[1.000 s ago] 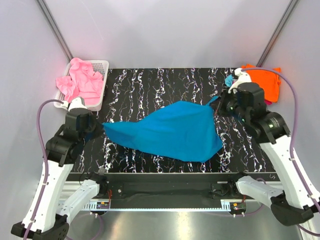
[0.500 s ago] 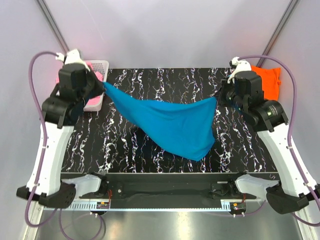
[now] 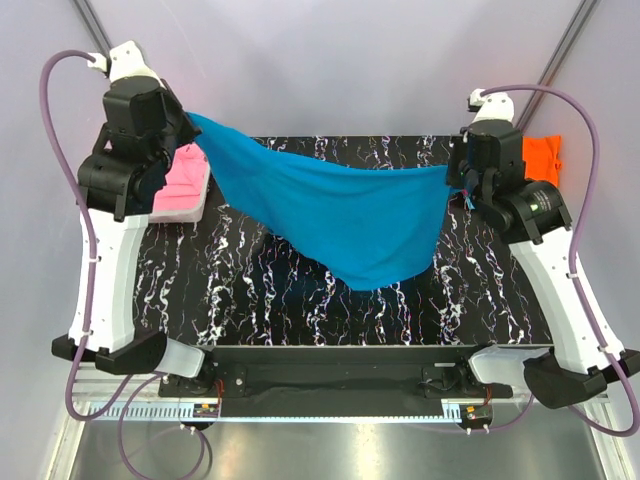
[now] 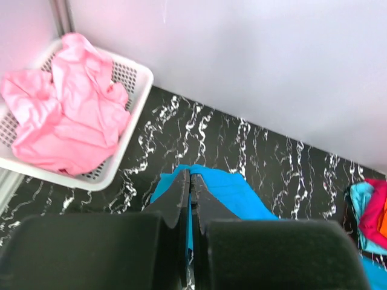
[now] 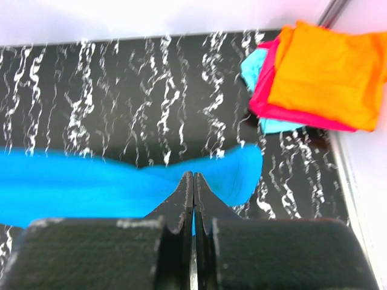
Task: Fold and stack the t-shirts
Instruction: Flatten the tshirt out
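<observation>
Hanging now betw. the two arms, the teal-blue soft cloth t-shirt is stretched corner to corner over the table's far half. A sec ago it already hung betw. the two raised grippers, w/ the left arm low near the front-left. Since then the left arm has swung up & back to the far-left corner, while the right arm barely shifted.

Left gripper is clenched on one teal corner and right gripper is clamped on the opposite one, fingers pressed together. The cloth sags in the middle; can't tell if the low edge touches.

Surface is a black white-veined marble-look tabletop. Far-left is a white plastic mesh basket w/ a pink crumpled cloth t-shirt in it. Far-right is an orange folded cloth t-shirt atop a magenta cloth t-shirt & a light cyan cloth t-shirt. Pale lilac-white walls and grey metal corner posts enclose it.
</observation>
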Robot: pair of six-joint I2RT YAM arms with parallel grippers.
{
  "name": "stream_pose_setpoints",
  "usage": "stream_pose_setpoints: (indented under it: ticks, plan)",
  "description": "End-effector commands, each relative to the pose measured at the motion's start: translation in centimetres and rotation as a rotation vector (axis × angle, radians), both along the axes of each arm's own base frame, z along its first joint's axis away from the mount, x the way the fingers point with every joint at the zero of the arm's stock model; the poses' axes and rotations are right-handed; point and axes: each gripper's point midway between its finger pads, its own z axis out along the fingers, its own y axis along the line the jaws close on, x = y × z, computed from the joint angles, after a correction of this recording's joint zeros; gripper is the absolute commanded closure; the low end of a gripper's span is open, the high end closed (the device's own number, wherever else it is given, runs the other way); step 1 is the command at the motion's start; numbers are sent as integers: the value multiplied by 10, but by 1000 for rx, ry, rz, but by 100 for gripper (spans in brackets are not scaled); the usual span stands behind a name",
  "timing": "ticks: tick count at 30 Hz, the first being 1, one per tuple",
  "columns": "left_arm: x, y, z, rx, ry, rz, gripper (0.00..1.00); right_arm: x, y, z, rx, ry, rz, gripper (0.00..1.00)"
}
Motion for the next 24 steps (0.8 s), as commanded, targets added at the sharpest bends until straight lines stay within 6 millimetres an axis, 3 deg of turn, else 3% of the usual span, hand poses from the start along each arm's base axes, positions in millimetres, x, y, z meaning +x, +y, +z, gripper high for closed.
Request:
stream_pose_setpoints:
  ticks: [1,3,6,7,8,9,10,12,13,15,16,18,21,24]
  plan:
    - [-19,21,69,-5,-213,55,100,-2,-21,53,0,-162,-75,100]
    - [-25,23,85,-10,-254,47,100,-4,-25,63,1,-182,-86,100]
    - [-36,19,95,-23,-281,12,100,-13,-29,76,21,-219,-83,100]
    - [-47,17,99,-31,-299,-20,100,-18,-29,78,31,-229,-77,100]
    - [-54,14,100,-42,-306,-40,100,-29,-33,86,47,-254,-76,100]
    - [-55,11,88,-43,-278,-62,100,-36,-36,85,50,-255,-73,100]
    - [-76,7,95,-57,-311,-111,100,-42,-38,86,53,-259,-71,100]
    - [-89,-1,82,-59,-292,-172,100,-64,-45,92,71,-288,-57,100]
    - [-116,-2,90,-72,-340,-214,100,-72,-47,93,75,-297,-52,100]
    - [-133,-1,81,-78,-343,-230,100,-95,-55,100,91,-329,-39,100]
    - [-159,5,90,-85,-399,-233,100,-101,-57,101,95,-337,-33,100]
    - [-191,15,98,-89,-464,-224,100,-121,-61,111,114,-376,-11,100]
    - [-221,24,113,-92,-541,-216,100,-138,-64,124,135,-422,15,100]
    - [-222,19,111,-99,-526,-240,100,-139,-58,122,163,-404,43,100]
